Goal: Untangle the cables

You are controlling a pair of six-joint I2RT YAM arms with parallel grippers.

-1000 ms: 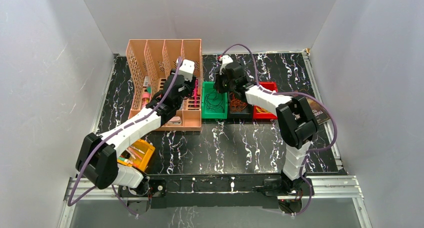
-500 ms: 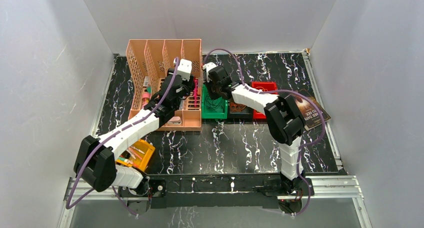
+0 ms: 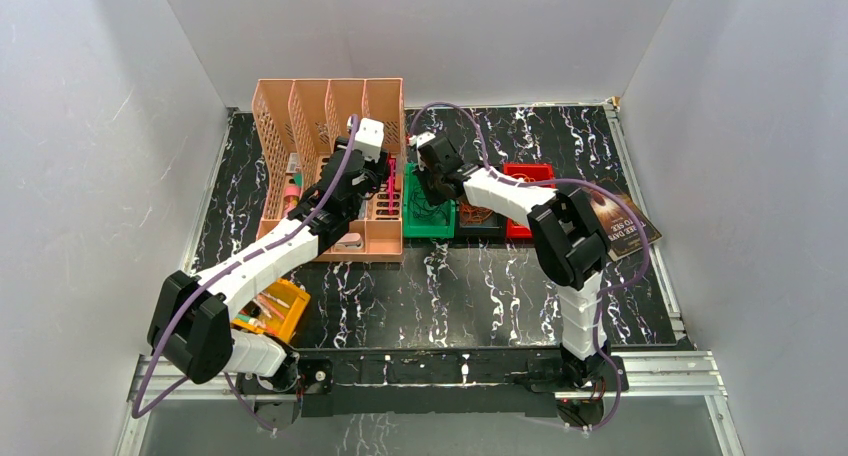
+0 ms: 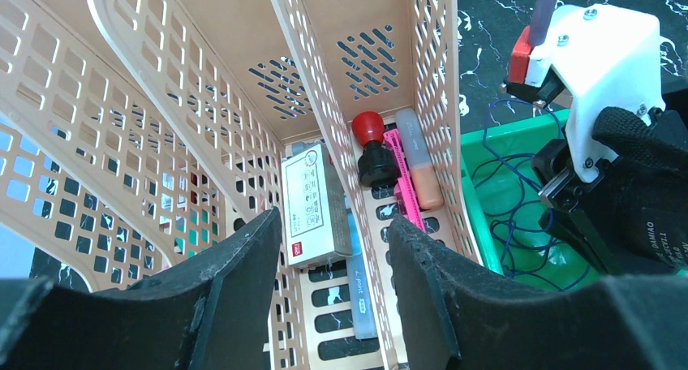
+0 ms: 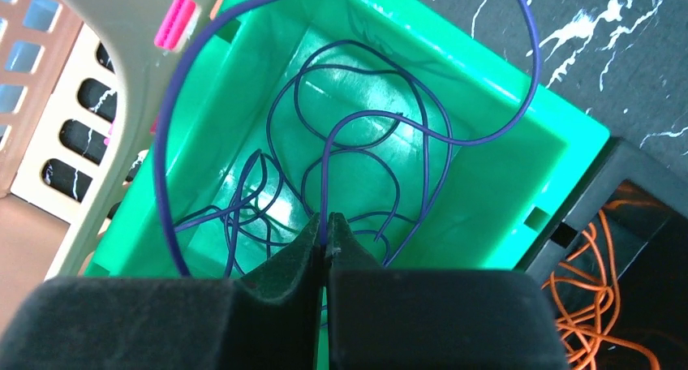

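Note:
Several dark blue cables lie looped in the green bin. My right gripper hangs over that bin, shut on one dark blue cable that rises from its tips and arcs over the bin. Orange cables fill the black bin beside it. In the top view the right gripper is above the green bin. My left gripper stands open over the peach organizer, holding nothing. From the left wrist the blue cables and the right gripper show at the right.
The peach organizer holds a white box, a red-topped stamp, a pink item and markers. A red bin sits right of the black bin. A yellow tray is near left; a dark book lies far right.
My right arm has stayed over the green bin, still shut, and lowered slightly. The left arm has barely moved.

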